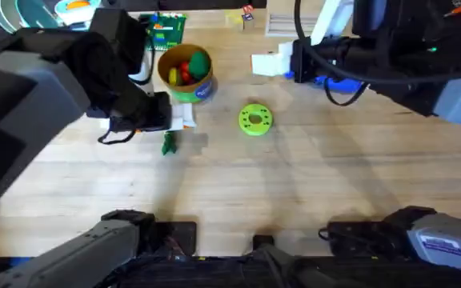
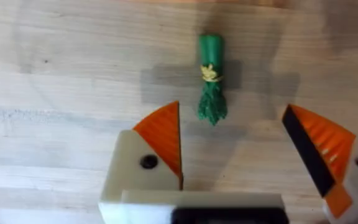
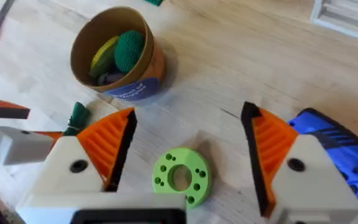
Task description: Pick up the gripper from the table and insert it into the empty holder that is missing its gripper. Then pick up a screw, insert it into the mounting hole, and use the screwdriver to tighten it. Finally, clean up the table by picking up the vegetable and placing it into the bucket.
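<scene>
**Item count on the table**

- 1 table (image 1: 310,176), light wood.
- 1 bucket (image 1: 187,74), round. Toy produce inside: overhead view shows 3 pieces, red, yellow, green. Right wrist view resolves only the yellow and the green; a grey shape below them can't be identified.
- 1 green vegetable (image 2: 211,78) lying loose on the wood, tied with one yellow band.
- 1 green disc (image 1: 254,119); one centre hole plus a ring of small holes, count unclear.
- 1 blue screwdriver (image 3: 340,152), partly seen.
- 2 grippers: left gripper (image 2: 235,146), right gripper (image 3: 188,146). 2 orange ribbed pads on each, 4 in total.
</scene>
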